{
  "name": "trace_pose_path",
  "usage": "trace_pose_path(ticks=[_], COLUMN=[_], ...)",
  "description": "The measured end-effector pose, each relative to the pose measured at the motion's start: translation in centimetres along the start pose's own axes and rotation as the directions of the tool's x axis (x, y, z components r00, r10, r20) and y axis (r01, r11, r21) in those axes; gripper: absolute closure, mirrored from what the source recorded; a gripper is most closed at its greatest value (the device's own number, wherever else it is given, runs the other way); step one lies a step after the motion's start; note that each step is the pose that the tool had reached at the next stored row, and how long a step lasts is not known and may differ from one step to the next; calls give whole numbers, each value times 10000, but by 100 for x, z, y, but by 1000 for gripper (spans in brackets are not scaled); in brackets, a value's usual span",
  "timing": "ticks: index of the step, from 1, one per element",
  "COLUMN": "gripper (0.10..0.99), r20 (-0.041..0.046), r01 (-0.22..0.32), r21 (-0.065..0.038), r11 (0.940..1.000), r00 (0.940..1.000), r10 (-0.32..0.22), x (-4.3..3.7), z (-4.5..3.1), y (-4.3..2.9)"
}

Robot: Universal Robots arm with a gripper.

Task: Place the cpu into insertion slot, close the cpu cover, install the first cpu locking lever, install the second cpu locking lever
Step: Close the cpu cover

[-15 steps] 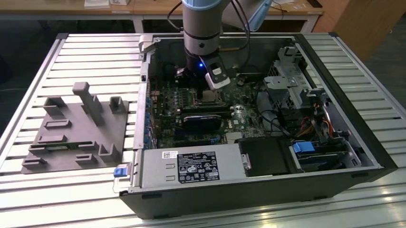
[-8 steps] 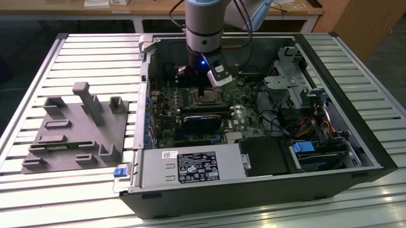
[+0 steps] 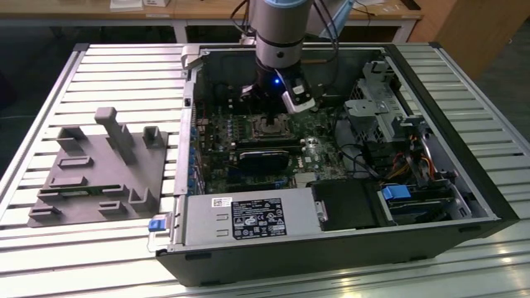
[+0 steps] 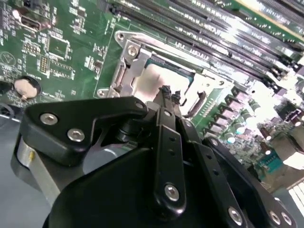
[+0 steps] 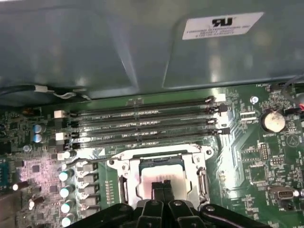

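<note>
The gripper [image 5: 164,186] [image 4: 166,91], its black linkage nearest the lens in both wrist views, had its fingers pressed together with nothing held between them. Its tips stood over the cpu [image 5: 145,180]; whether they touched it could not be told. The cpu lay seated in the insertion slot [image 5: 205,187], its grey top showing through the window of the cpu cover [image 5: 187,165], which lay flat upon it. Memory slots [image 5: 142,124] ran just beside the cover. In the exterior view the arm [image 3: 277,31] stood inside the open case [image 3: 488,198], with the gripper at 12 o'clock of a black card [image 3: 265,160]. A grey fixture [image 3: 99,164] rested on the slatted table [image 3: 49,81] at 9 o'clock of the case.
</note>
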State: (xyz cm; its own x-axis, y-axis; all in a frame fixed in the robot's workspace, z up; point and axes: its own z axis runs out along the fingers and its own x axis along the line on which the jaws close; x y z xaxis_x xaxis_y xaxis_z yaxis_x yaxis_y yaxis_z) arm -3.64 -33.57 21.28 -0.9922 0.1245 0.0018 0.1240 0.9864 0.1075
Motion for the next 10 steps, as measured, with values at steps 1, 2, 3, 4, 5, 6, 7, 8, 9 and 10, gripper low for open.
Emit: trace_pose_path(ticks=[1, 2, 3, 4, 5, 6, 7, 8, 9, 10], gripper=[984, 984, 984, 984, 984, 984, 984, 984, 984, 984], r20=[0, 1, 1, 1, 1, 1, 0, 1, 0, 0], r01=[0, 0, 0, 0, 0, 0, -1, 0, 0, 0], r21=[-3, -4, -4, -4, -4, -4, -3, -3, -2, -1], r11=[10000, 10000, 10000, 10000, 10000, 10000, 10000, 10000, 10000, 10000], r00=[10000, 10000, 10000, 10000, 10000, 10000, 10000, 10000, 10000, 10000], r10=[0, 0, 0, 0, 0, 0, 1, 0, 0, 0], x=[0, 0, 0, 0, 0, 0, 0, 0, 0, 0], z=[-11, -160, -206, -243, -279, -311, -341, -370, -401, -425], y=[2, 18, 23, 28, 31, 34, 38, 41, 44, 47])
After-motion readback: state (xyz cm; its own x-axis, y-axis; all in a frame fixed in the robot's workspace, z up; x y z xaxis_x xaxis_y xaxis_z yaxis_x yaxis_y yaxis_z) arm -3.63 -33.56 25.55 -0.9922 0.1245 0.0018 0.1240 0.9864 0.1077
